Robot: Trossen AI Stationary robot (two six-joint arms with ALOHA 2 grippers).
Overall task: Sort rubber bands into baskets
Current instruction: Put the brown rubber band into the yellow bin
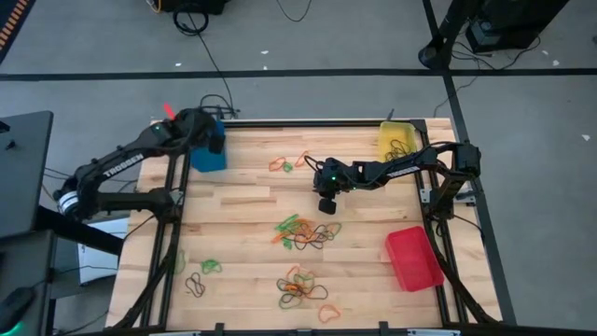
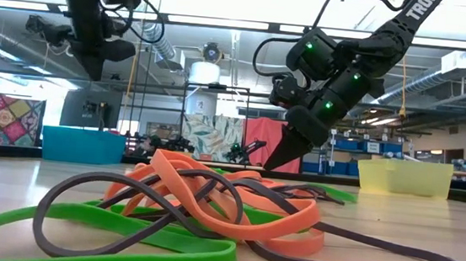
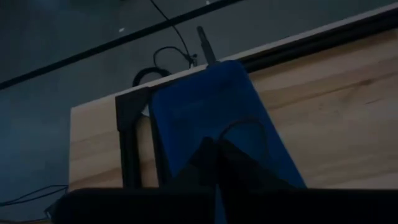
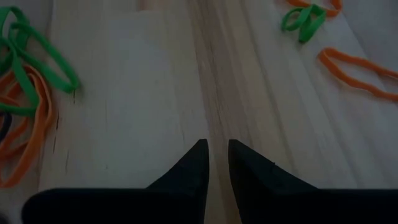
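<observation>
The right gripper (image 1: 327, 206) hovers mid-table, fingers nearly together and empty, with the tangled pile of orange, green and dark rubber bands (image 1: 304, 233) at its six o'clock. It should spread its fingers, then pinch one loop only. The left gripper (image 1: 214, 140) hangs over the blue plastic basket (image 1: 207, 159) (its fingers' state I cannot tell). "TROSSEN" reads along the left arm (image 1: 121, 166).

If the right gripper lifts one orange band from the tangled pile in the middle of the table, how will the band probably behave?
It will probably hang limp: the orange band lies in loose, sagging curves. It is looped through dark and green bands, so neighbours may come up with it. It looks thin and light, so it might slip from the right gripper, whose fingers stand slightly apart above bare wood.
</observation>
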